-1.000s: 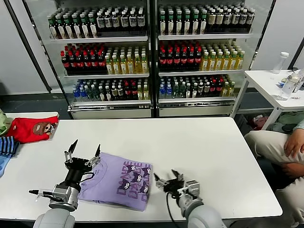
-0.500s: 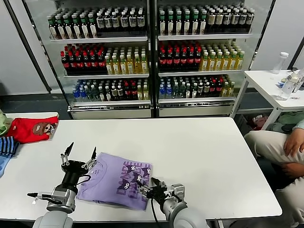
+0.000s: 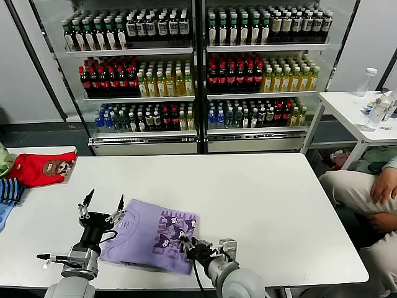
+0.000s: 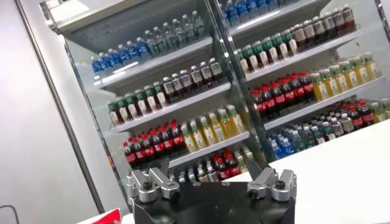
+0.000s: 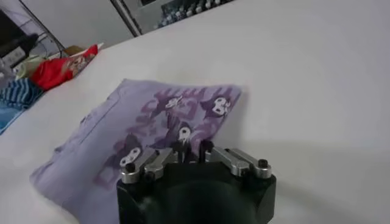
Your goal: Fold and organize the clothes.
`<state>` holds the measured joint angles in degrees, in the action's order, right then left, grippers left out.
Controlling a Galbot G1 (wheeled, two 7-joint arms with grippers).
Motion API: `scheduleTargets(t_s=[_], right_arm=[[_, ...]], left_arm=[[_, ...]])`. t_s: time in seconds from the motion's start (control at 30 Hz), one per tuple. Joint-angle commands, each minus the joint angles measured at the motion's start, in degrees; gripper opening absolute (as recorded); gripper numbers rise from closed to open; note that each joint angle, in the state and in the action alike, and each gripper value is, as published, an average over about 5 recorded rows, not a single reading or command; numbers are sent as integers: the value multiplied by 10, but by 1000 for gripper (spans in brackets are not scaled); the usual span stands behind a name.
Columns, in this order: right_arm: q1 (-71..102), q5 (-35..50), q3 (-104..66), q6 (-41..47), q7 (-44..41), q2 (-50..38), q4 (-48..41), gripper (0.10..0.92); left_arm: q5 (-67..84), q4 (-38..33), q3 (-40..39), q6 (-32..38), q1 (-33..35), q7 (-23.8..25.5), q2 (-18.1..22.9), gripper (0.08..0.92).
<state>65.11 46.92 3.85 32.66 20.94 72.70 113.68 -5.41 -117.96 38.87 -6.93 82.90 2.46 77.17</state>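
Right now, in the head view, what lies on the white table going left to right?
Blue striped cloth → red garment → left gripper → lavender T-shirt → right gripper.
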Motion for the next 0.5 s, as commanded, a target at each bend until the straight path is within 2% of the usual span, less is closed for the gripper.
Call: scheduleTargets(t_s=[0.03,0.2,0.5], right_arm=[[-61,-5,-129,5,-66,-77,25,223],[-88,11,-183,6,-91,-126,-17,124],[-51,-36,-170,6,-108,-118,-62,121]], left_arm=[[1,26,7,6,-6,-5,-8,823],[5,47,9,13,-14,-7,-12,823],[5,65,1,25,-20,-5,-13,823]])
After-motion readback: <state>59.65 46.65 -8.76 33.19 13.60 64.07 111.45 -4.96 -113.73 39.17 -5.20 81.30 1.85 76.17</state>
